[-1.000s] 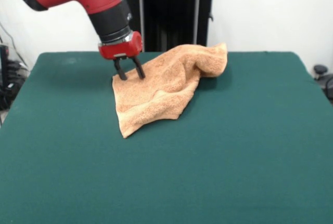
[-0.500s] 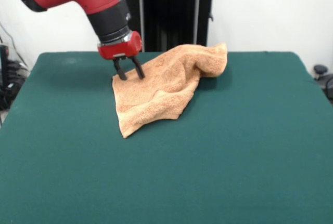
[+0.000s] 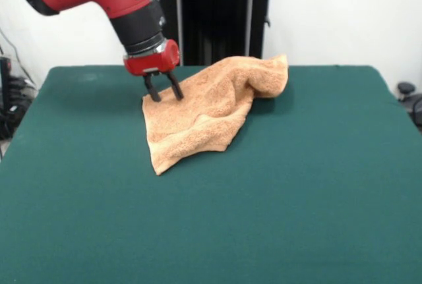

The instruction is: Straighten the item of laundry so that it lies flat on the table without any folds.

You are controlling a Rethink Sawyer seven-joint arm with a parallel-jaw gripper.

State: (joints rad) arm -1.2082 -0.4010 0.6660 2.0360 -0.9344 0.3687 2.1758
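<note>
The light orange-tan towel (image 3: pixel 208 109) lies crumpled on the dark green table (image 3: pixel 297 192), a little behind the middle. It is folded over itself, with a raised bunched lump at its far right end and a pointed corner toward the near left. My gripper (image 3: pixel 165 95) hangs from the red and black arm at the towel's far left corner. Its two dark fingers (image 3: pixel 177 91) are spread apart, their tips at the towel's edge, with nothing held between them.
The black robot pedestal (image 3: pixel 214 14) stands behind the table's far edge. A white wall is behind it. Dark cables and equipment (image 3: pixel 10 99) sit off the table's left side, and a dark object (image 3: pixel 409 96) off its right side.
The gripper has not moved; the towel has not moved either.
</note>
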